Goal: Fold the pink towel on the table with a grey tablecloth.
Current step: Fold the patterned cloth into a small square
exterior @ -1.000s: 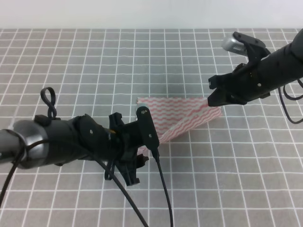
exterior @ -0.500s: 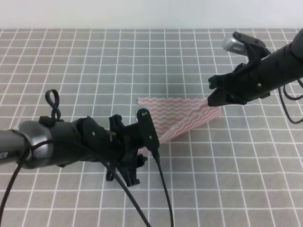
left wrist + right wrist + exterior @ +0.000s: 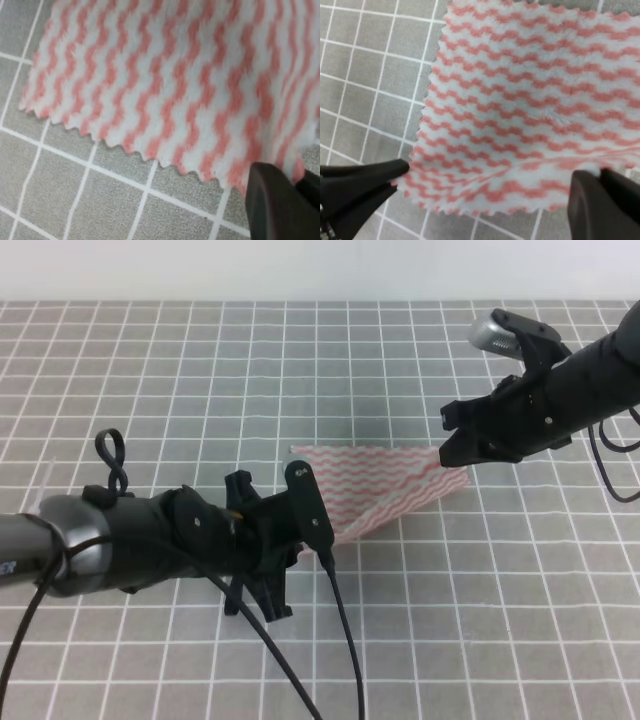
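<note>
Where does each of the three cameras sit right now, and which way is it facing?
Exterior high: above the front, looking down across the table with a grey tablecloth; shows both arms, left gripper, right gripper.
Left wrist: on the left arm, close over the pink towel; both fingertips show.
Right wrist: on the right arm, looking down; both grippers' tips show.
All three share the towel.
</note>
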Robot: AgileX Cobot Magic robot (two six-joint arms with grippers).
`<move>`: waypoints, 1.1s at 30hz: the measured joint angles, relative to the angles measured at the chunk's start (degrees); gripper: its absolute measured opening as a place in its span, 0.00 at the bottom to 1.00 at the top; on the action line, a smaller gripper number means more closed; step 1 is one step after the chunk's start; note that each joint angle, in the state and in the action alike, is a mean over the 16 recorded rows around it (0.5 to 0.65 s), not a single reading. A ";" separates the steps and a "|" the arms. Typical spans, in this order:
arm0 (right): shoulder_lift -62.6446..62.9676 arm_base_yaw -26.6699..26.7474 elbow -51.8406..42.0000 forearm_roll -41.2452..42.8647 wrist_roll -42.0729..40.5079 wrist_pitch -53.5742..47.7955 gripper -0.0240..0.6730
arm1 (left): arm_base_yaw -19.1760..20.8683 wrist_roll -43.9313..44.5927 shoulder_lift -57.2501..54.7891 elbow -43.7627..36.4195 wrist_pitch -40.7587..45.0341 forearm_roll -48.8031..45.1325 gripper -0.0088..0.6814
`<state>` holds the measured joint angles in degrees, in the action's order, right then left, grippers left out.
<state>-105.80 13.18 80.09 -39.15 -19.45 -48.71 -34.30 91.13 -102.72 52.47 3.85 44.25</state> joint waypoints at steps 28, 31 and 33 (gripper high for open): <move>0.09 -0.05 0.00 8.21 4.87 -5.03 0.01 | 0.09 0.53 -1.54 4.32 -3.03 -0.03 0.01; 0.36 -0.06 -0.05 9.62 5.79 -5.24 0.01 | 0.16 0.56 -1.89 4.37 -3.20 0.02 0.01; 0.76 -0.08 -0.30 10.55 6.38 -5.22 0.01 | 0.24 0.55 -1.91 4.36 -3.33 0.00 0.01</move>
<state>-105.04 13.10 79.79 -28.59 -13.08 -53.93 -34.06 91.68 -104.63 56.83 0.52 44.25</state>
